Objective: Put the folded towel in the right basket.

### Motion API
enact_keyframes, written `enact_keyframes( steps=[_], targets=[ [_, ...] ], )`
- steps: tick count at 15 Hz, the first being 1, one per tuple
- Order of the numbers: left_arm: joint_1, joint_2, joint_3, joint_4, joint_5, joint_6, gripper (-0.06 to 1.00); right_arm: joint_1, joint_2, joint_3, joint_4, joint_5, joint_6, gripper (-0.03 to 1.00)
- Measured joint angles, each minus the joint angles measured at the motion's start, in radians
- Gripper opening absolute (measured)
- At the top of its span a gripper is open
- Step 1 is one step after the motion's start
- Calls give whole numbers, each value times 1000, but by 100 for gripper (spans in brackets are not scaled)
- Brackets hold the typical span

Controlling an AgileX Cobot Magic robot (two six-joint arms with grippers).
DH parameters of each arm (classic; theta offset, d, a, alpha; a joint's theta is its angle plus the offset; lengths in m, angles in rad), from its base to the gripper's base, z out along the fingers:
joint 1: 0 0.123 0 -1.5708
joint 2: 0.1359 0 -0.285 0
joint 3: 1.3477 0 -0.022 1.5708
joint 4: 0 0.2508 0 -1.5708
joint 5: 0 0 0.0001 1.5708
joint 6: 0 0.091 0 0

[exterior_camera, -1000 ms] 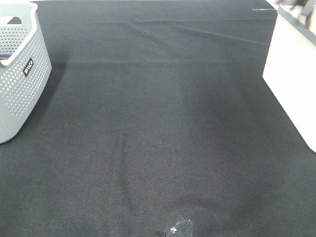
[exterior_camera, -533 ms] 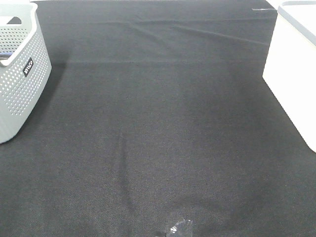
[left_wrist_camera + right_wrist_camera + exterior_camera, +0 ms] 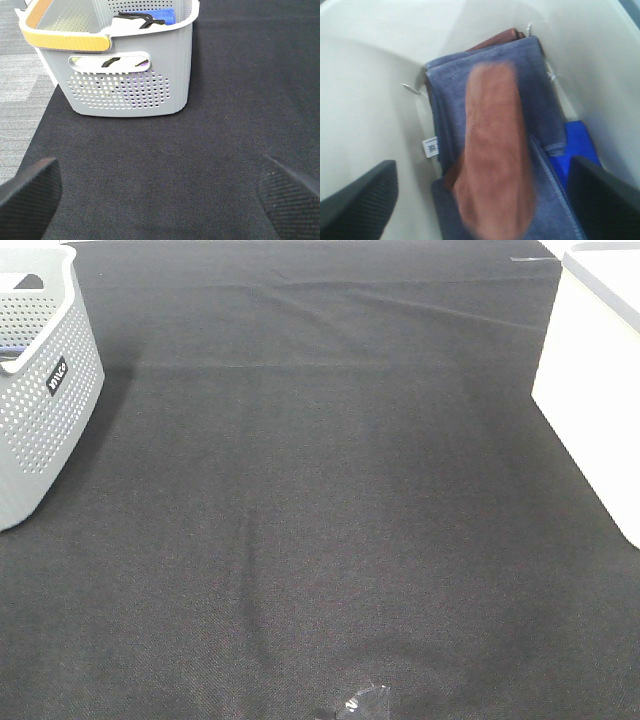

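In the right wrist view a rust-brown folded towel [image 3: 495,150] lies blurred on grey-blue folded towels [image 3: 450,90] inside the white right basket [image 3: 370,100]. My right gripper [image 3: 480,197] is open above it, with a dark finger at each lower corner and the towel between them. In the exterior high view the right basket [image 3: 590,370] stands at the table's right edge and neither gripper shows. My left gripper [image 3: 160,200] is open and empty over the black cloth, in front of the grey left basket [image 3: 130,85].
The grey perforated left basket [image 3: 40,390] has a yellow handle [image 3: 65,40] and holds dark and blue cloths. A bright blue cloth [image 3: 577,145] lies beside the towels in the right basket. A small shiny scrap [image 3: 365,702] lies at the table's front edge.
A blurred shape over the right basket's far rim one second ago has left the exterior view. Nothing else on the table has moved.
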State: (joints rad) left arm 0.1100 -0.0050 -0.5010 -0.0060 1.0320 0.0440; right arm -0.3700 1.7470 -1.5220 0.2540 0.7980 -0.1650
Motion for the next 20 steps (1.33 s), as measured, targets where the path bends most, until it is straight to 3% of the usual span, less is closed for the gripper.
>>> enact_keyframes(
  steps=[4, 9, 11, 15, 17, 20],
  targets=[
    [0, 0, 0, 0, 0, 0, 99, 0, -1, -6, -8, 27, 3, 97],
    [0, 0, 0, 0, 0, 0, 99, 37, -122, -67, -48, 200, -1, 97],
    [0, 0, 0, 0, 0, 0, 99, 154, -182, -68, -128, 213, 18, 97],
    [0, 0, 0, 0, 0, 0, 99, 411, -336, -35, -414, 330, 299, 97],
    [0, 0, 0, 0, 0, 0, 99, 482, -508, 96, -431, 324, 349, 97],
    [0, 0, 0, 0, 0, 0, 99, 562, -899, 435, -367, 285, 401, 97]
  ],
)
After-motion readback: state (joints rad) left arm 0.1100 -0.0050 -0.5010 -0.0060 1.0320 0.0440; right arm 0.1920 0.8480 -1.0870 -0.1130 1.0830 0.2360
